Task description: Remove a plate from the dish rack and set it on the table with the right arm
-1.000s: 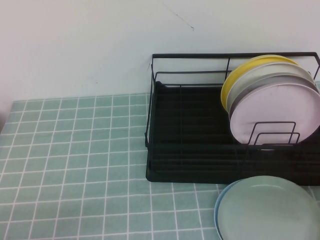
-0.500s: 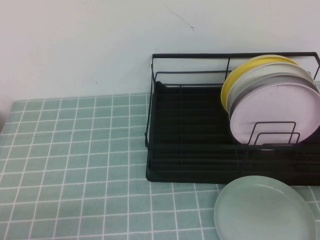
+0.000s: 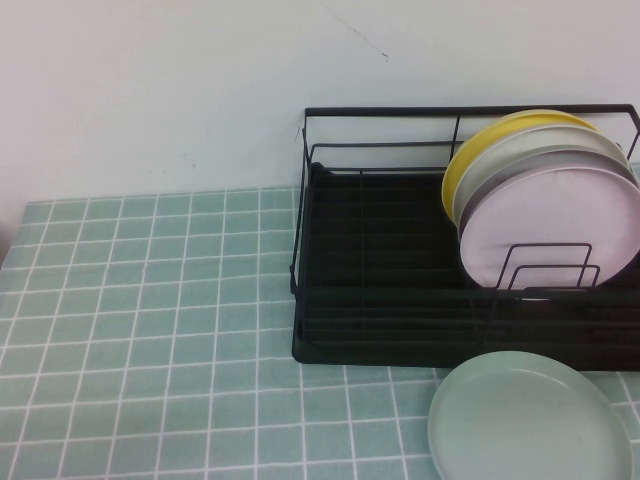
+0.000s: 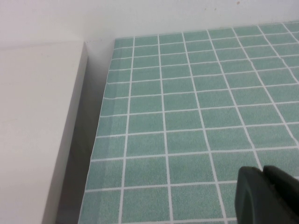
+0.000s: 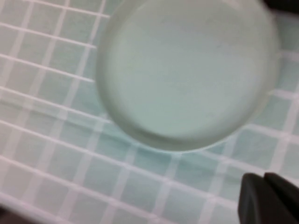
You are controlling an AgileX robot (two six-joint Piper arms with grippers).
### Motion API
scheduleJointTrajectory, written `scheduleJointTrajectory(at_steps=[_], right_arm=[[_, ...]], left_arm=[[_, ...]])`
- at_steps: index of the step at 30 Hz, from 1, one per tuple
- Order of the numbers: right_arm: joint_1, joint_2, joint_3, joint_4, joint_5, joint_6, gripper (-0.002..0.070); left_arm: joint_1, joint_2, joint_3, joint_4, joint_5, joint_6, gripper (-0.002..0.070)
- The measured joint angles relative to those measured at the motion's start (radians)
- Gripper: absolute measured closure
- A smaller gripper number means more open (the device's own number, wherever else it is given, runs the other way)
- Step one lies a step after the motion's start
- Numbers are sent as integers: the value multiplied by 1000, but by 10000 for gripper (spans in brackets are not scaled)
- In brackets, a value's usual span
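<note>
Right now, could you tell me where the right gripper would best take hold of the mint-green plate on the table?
Probably the raised rim of the mint-green plate, on its open left edge, since it lies flat against the dish rack. The right gripper hangs in front of it, shut; the left gripper is parked, shut, over the table.

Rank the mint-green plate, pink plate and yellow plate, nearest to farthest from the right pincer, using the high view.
The right pincer hangs by the mint-green plate, opposite the dish rack; the left pincer is over bare table.
1. mint-green plate, on the table in front.
2. pink plate, front of the rack's stack.
3. yellow plate, rearmost.
</note>
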Motion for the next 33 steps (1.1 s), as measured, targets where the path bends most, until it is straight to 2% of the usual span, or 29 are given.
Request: scheduleJointTrajectory(at_steps=[3,8,13,18,20,24,33], right_arm=[[0,-53,7,-48,-59,-82,678],[2,-191,112,-85,-339,-165,678],[2,-405,364,-85,-725,-175,678],[2,-614,608,-60,-960,-167,678],[2,-687,655,-37,-985,-165,678],[-9,-810,667,-23,-919,-185,678],[-20,-829,667,-32,-721,-187,678]], left_arm=[[0,0,0,0,0,0,678],[0,0,0,0,0,0,678],[0,0,0,0,0,0,678],[0,0,0,0,0,0,678],[0,0,0,0,0,0,678],[0,0,0,0,0,0,678],[0,0,0,0,0,0,678]])
